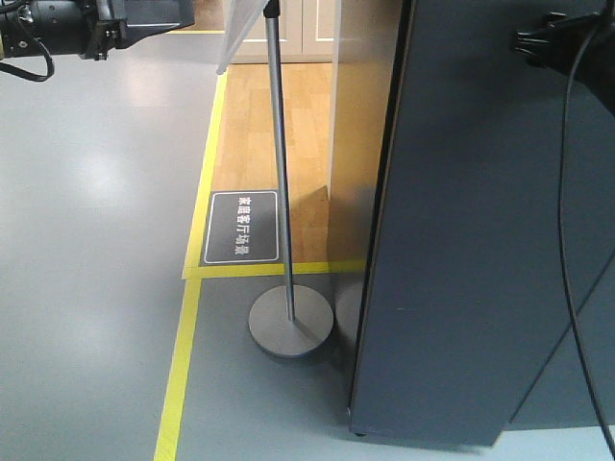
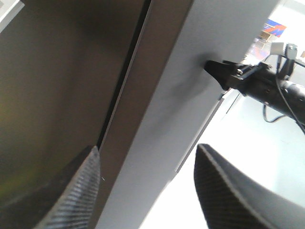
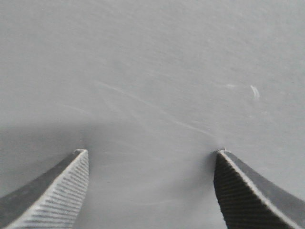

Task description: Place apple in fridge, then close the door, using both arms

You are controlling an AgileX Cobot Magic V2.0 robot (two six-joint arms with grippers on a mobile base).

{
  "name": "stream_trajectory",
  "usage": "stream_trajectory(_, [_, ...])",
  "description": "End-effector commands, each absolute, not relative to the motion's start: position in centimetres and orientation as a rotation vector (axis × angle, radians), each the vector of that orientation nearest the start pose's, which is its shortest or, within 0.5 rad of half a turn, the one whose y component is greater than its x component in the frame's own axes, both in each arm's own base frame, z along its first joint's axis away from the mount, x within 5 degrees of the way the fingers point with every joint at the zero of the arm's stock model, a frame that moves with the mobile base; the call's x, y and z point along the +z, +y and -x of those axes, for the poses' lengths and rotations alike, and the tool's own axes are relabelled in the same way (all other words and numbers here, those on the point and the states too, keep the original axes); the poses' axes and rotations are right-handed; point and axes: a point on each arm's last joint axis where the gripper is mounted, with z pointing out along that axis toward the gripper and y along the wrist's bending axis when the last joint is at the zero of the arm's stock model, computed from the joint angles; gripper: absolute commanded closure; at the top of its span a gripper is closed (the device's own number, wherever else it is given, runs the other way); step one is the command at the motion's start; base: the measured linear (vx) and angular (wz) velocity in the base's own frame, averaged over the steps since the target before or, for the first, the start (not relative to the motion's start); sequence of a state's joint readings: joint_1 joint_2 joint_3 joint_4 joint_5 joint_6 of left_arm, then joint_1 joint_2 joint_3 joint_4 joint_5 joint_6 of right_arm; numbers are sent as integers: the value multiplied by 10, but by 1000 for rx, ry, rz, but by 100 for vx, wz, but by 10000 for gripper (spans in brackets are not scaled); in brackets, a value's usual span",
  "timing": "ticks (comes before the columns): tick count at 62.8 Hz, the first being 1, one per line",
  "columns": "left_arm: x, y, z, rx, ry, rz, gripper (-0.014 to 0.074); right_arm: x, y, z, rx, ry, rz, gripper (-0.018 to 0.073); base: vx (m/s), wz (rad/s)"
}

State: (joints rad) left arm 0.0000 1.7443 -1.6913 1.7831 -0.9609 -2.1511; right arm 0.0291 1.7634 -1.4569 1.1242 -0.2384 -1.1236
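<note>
Both end effectors gape, holding nothing: the right end effector [image 3: 150, 191] tips touch the door [image 1: 471, 240]; the left end effector [image 2: 147, 191] is held well left of the door's edge; apple hidden.

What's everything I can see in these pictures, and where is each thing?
fridge: one, dark grey-blue, tall, filling the right of the front view; the apple is not visible.
stand: one, grey metal pole on a round base, on the floor left of the fridge.
floor sign: one, dark with white writing, on the wooden floor by the yellow tape.
yellow tape: several strips, edging the grey floor.
left gripper: one, black, open, well left of the fridge's edge.
right gripper: one, black, open, fingertips against the flat grey panel.
</note>
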Motion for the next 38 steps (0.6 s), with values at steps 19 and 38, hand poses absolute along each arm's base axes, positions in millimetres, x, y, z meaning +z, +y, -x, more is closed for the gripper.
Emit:
stream_trajectory(19, [440, -71, -376, -942, 1698, -475, 168, 371, -3, -459, -133, 1619, -45, 12, -1, -3])
stream_trajectory(38, [439, -73, -374, -965, 1703, -503, 197, 409, 17, -428, -21, 1616, 211, 133, -1, -5])
